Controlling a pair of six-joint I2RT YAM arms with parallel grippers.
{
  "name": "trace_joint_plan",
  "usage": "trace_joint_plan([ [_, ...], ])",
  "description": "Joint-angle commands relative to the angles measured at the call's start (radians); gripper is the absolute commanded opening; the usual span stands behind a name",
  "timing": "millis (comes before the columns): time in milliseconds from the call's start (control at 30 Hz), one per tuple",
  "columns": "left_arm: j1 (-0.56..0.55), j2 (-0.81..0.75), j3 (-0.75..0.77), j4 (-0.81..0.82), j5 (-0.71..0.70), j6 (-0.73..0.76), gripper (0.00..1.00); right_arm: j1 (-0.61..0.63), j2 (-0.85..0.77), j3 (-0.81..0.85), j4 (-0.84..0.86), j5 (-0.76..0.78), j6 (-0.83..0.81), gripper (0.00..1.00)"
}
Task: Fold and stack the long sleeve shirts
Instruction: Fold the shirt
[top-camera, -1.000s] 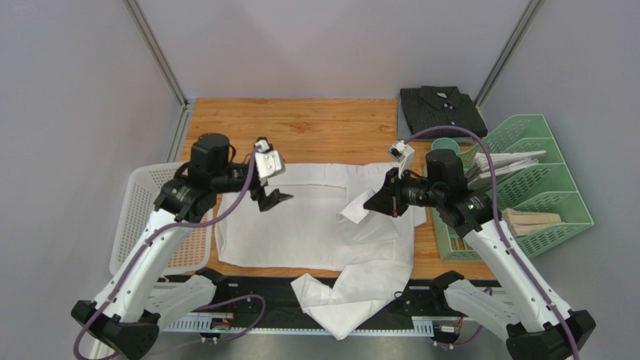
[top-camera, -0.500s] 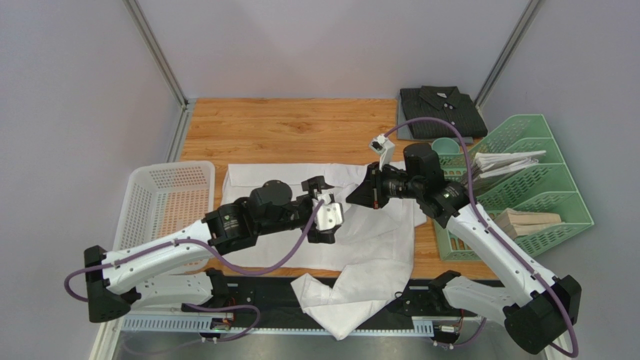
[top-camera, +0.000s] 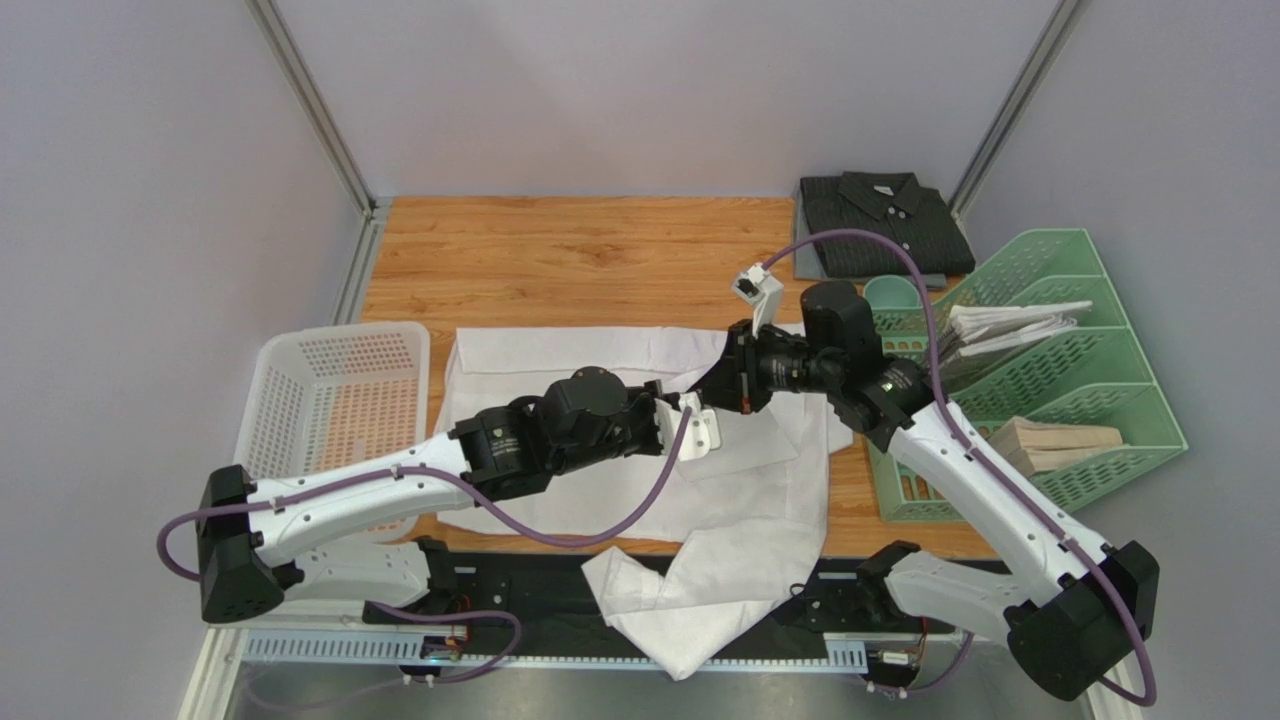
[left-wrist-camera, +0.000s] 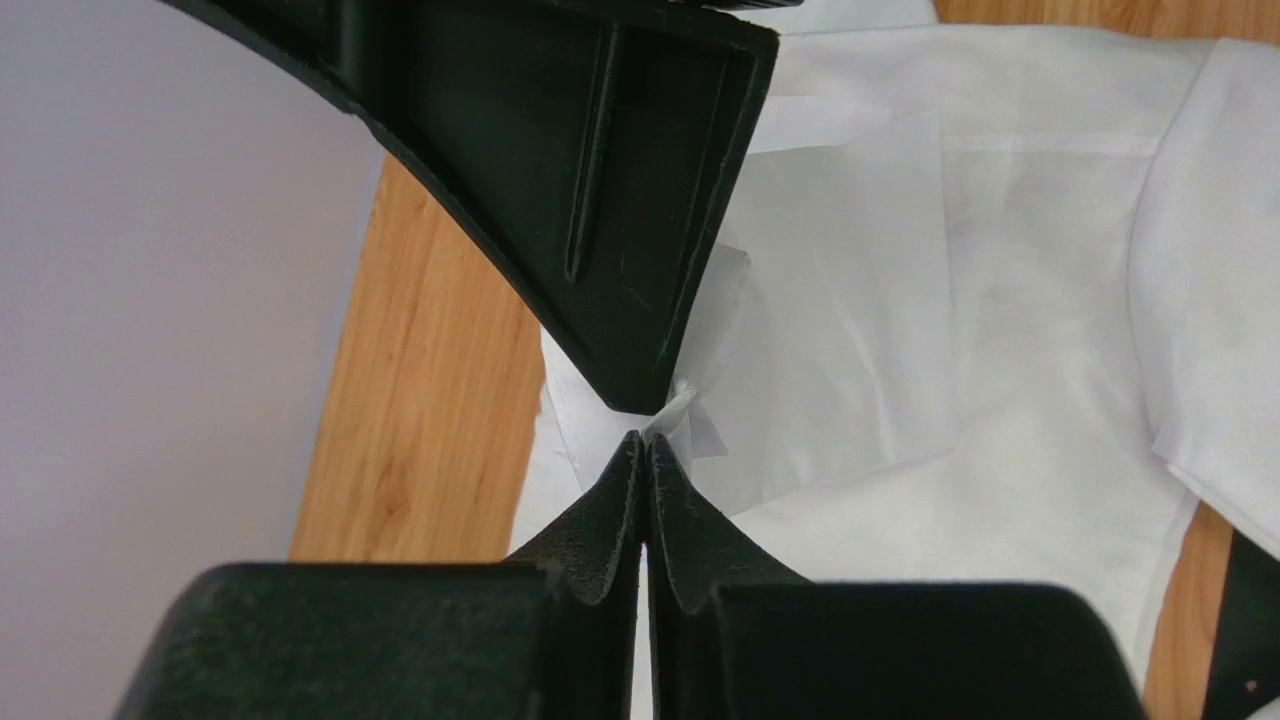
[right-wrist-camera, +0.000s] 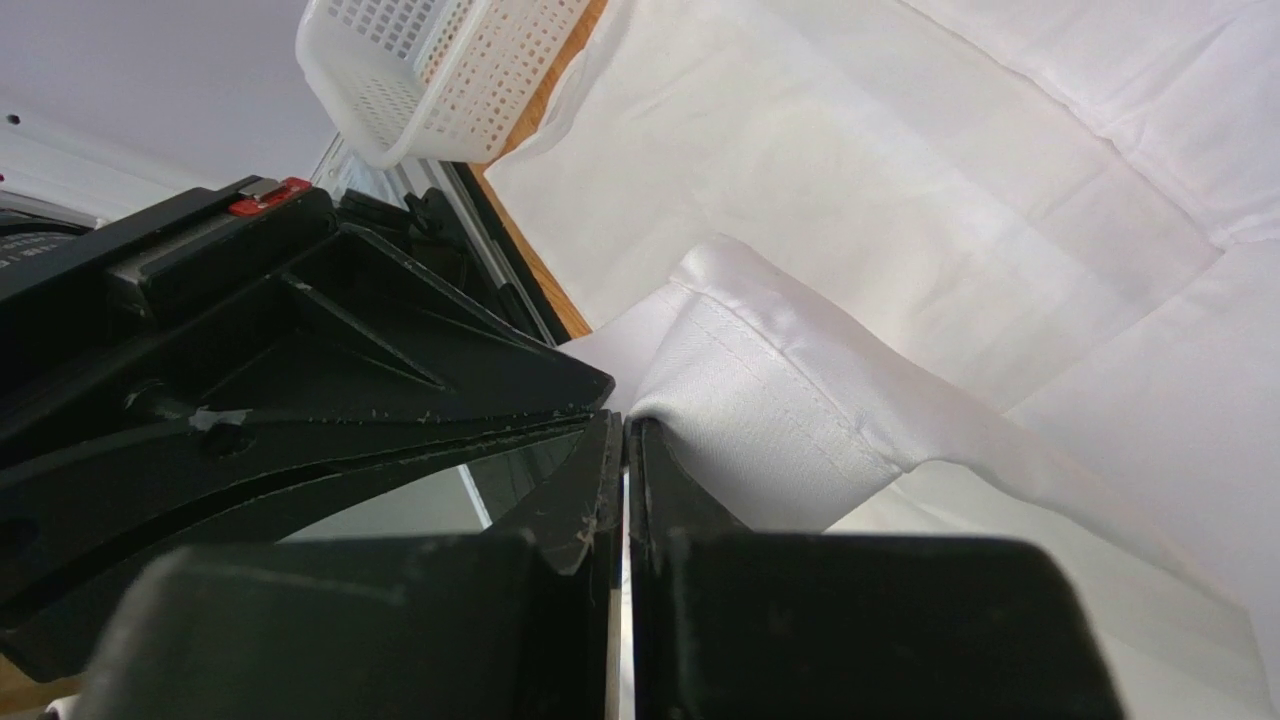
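Observation:
The white long sleeve shirt lies spread on the wooden table, one sleeve hanging over the front edge. Its other sleeve's cuff is lifted above the shirt body, and my right gripper is shut on it. My left gripper has reached across and is shut tip to tip against the right gripper's fingers, pinching a bit of the same white cuff. In the top view both grippers meet over the shirt, left gripper and right gripper. The dark charcoal shirt lies folded at the back right.
A white mesh basket sits at the table's left edge. A green file rack holding papers stands at the right, with a teal cup behind the right arm. Bare wood shows behind the shirt.
My left arm swung from the shirt's left side across to the lifted cuff, and its gripper went from open to shut there. The right gripper shifted slightly left, still holding the cuff.

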Motion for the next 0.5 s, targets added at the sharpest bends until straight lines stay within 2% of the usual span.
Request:
trace_joint_plan([
  [0,0.032,-0.047,0.013,-0.045,0.017,-0.063,0.0,0.008,-0.038,0.052,0.049,-0.022,-0.001,0.04],
  [33,0.051,-0.053,0.015,-0.057,0.03,-0.083,0.0,0.005,-0.041,0.061,0.035,-0.021,-0.013,0.08],
  [67,0.064,-0.069,0.018,-0.088,0.062,-0.103,0.0,0.003,-0.044,0.073,0.015,-0.009,-0.034,0.2],
  [133,0.121,-0.087,0.03,-0.158,0.115,-0.172,0.0,-0.012,-0.051,0.125,-0.072,0.014,-0.117,0.32],
  [167,0.143,-0.119,0.032,-0.18,0.207,-0.189,0.0,-0.043,-0.052,0.141,-0.104,0.03,-0.146,0.45],
  [233,0.176,-0.167,0.001,-0.203,0.295,-0.191,0.0,-0.081,-0.052,0.177,-0.191,0.036,-0.221,0.57],
  [267,0.177,-0.194,-0.02,-0.214,0.37,-0.174,0.0,-0.137,-0.049,0.176,-0.201,0.025,-0.232,0.56],
  [333,0.177,-0.253,-0.071,-0.235,0.422,-0.163,0.0,-0.194,-0.032,0.165,-0.204,0.011,-0.245,0.48],
  [367,0.177,-0.265,-0.083,-0.243,0.427,-0.169,0.0,-0.239,0.0,0.162,-0.204,-0.016,-0.249,0.52],
  [467,0.192,-0.274,-0.123,-0.217,0.456,-0.2,0.0,-0.265,0.077,0.173,-0.241,-0.054,-0.28,0.62],
])
